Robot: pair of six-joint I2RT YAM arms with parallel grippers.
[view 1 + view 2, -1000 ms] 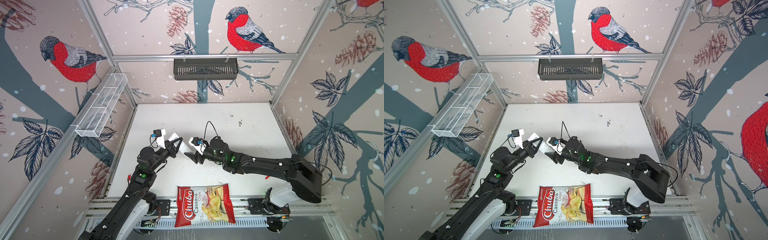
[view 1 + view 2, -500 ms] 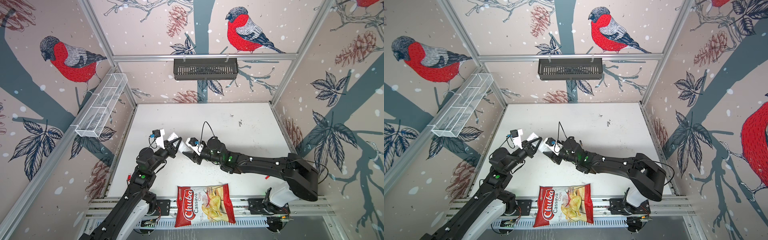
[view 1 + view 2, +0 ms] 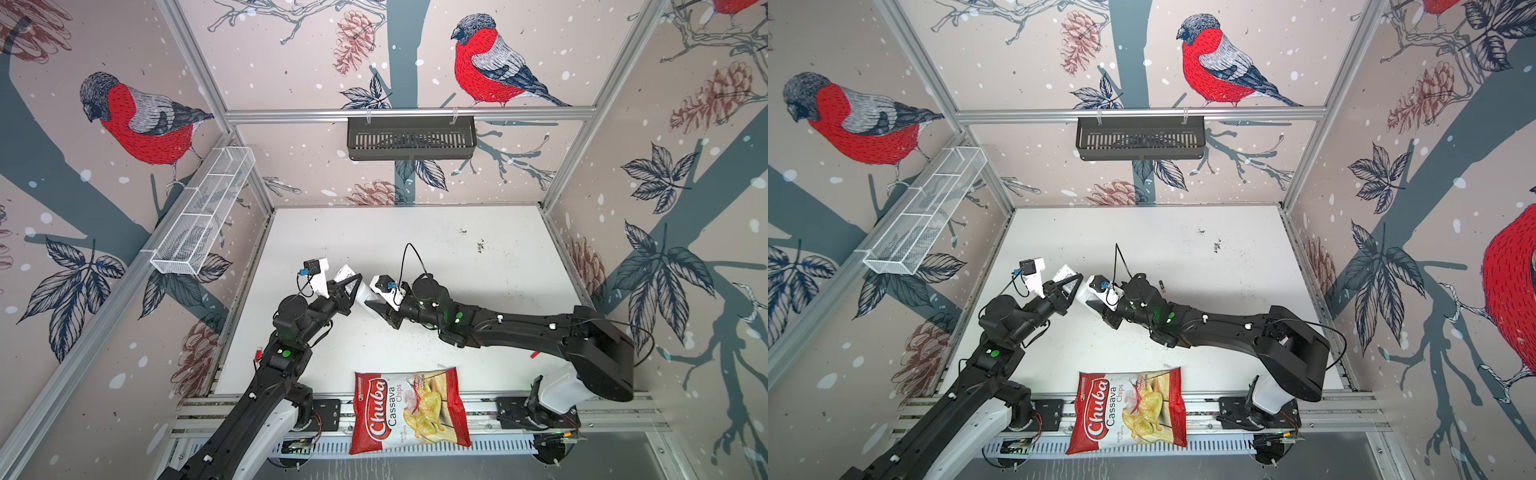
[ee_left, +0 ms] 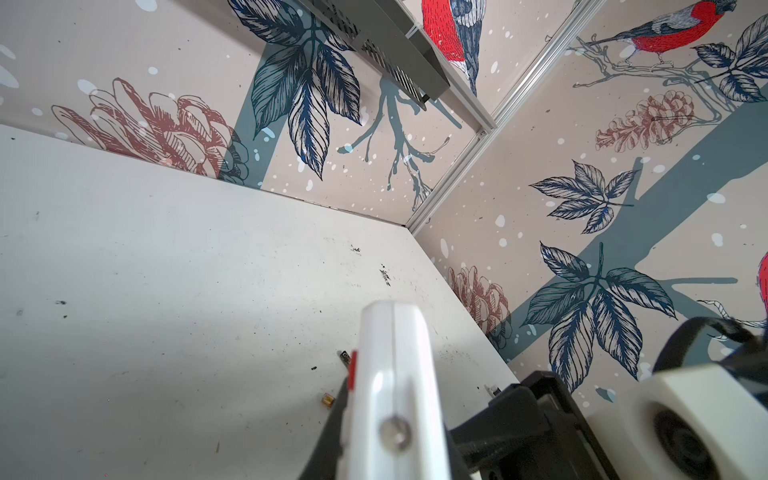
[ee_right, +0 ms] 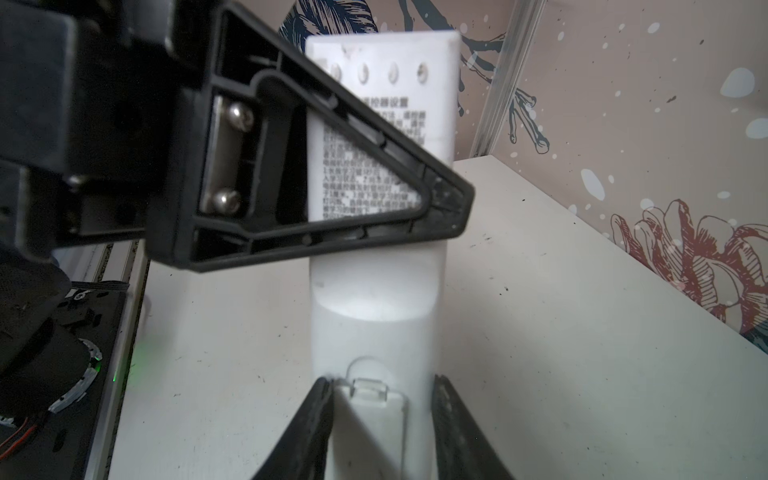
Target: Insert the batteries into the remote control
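The remote control [image 3: 347, 274] [image 3: 1065, 272] is a slim white bar held off the table, tilted. My left gripper [image 3: 353, 286] [image 3: 1073, 284] [image 4: 386, 449] is shut on its middle. In the right wrist view the remote's back [image 5: 374, 311] faces me, printed with small text and showing the battery cover latch [image 5: 370, 388]. My right gripper [image 3: 376, 309] [image 3: 1096, 307] [image 5: 380, 395] clasps that lower end, a finger against each long side. A dark battery [image 3: 1161, 285] [image 4: 344, 355] lies on the table behind my right wrist. A gold-ended battery [image 4: 328, 400] lies close by, half hidden.
A chips bag [image 3: 409, 409] [image 3: 1127, 411] lies at the table's front edge. A black basket [image 3: 411, 137] hangs on the back wall and a white wire basket [image 3: 203, 212] on the left wall. A small red bit [image 3: 535, 354] lies by my right arm.
My right gripper has slid a little further left over the remote's lower end. The left gripper and the remote have stayed put.
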